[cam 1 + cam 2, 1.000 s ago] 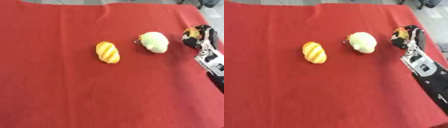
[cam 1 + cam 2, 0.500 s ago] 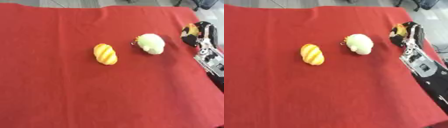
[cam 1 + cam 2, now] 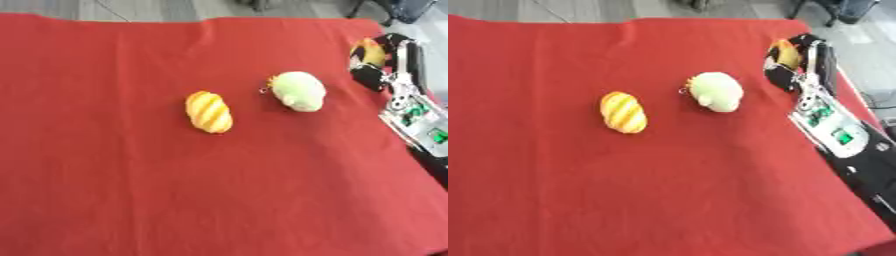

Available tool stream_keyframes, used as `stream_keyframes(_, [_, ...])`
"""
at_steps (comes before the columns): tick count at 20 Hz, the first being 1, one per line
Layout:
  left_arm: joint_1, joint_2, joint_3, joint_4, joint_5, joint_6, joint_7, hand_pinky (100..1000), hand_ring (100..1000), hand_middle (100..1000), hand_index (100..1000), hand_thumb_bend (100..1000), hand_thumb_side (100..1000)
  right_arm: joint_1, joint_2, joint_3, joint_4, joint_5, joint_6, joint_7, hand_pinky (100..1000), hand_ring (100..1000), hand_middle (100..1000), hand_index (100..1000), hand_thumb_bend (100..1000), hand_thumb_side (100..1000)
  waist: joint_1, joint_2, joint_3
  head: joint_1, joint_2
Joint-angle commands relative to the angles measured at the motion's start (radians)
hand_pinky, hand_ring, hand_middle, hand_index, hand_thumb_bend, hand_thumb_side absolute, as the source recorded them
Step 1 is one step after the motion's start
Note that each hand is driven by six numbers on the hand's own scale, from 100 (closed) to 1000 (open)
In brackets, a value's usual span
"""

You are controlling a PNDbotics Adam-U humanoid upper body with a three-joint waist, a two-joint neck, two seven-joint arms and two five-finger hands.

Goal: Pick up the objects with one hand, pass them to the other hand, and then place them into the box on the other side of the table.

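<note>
Two toys lie untouched mid-cloth: striped bread toy (image 3: 209, 111) nearer, pale green plush (image 3: 298, 90) just beyond. Farther right, right hand (image 3: 791, 62) has drifted toward the far edge, fingers curled round an orange-yellow object (image 3: 784, 53). Handover pending; left hand and box unseen.

Robot's right arm, black-cased forearm (image 3: 859, 155), enters along the right edge. An exposed pale circuit board (image 3: 826, 122) with green components is set into its upper face. A silver metal linkage (image 3: 811, 82) runs forward from the board to the black-fingered right hand (image 3: 791, 60). Finer markings cannot be made out.
</note>
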Motion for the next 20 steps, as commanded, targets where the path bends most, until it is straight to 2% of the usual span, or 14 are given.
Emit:
stream_keyframes(1, [-0.012, 0.028, 0.002, -0.018, 0.008, -0.001, -0.005, 645, 667, 766, 804, 100, 831, 0.001, -0.041, 0.004, -0.073, 0.021, 0.171, -0.177, 666, 736, 353, 582, 100, 100, 0.002, -0.038, -0.005, -0.001, 0.004])
stream_keyframes(8, [-0.016, 0.03, 0.003, -0.018, 0.014, 0.0, -0.006, 645, 667, 766, 803, 100, 823, 0.013, -0.033, 0.058, -0.24, 0.023, 0.203, -0.177, 653, 736, 346, 576, 104, 100, 0.0, -0.059, -0.015, 0.015, 0.009])
stream_keyframes(11, [-0.014, 0.03, 0.002, -0.018, 0.019, 0.003, -0.007, 645, 667, 767, 804, 100, 817, -0.003, -0.032, 0.091, -0.251, -0.011, 0.199, -0.177, 647, 742, 344, 575, 100, 100, 0.0, -0.078, -0.022, 0.037, 0.015])
stream_keyframes(20, [-0.025, 0.031, -0.003, -0.018, 0.04, 0.018, 0.001, 645, 671, 769, 810, 100, 797, -0.081, -0.018, 0.215, -0.252, -0.118, 0.154, -0.177, 650, 750, 339, 572, 100, 100, 0.0, -0.141, -0.046, 0.149, 0.047])
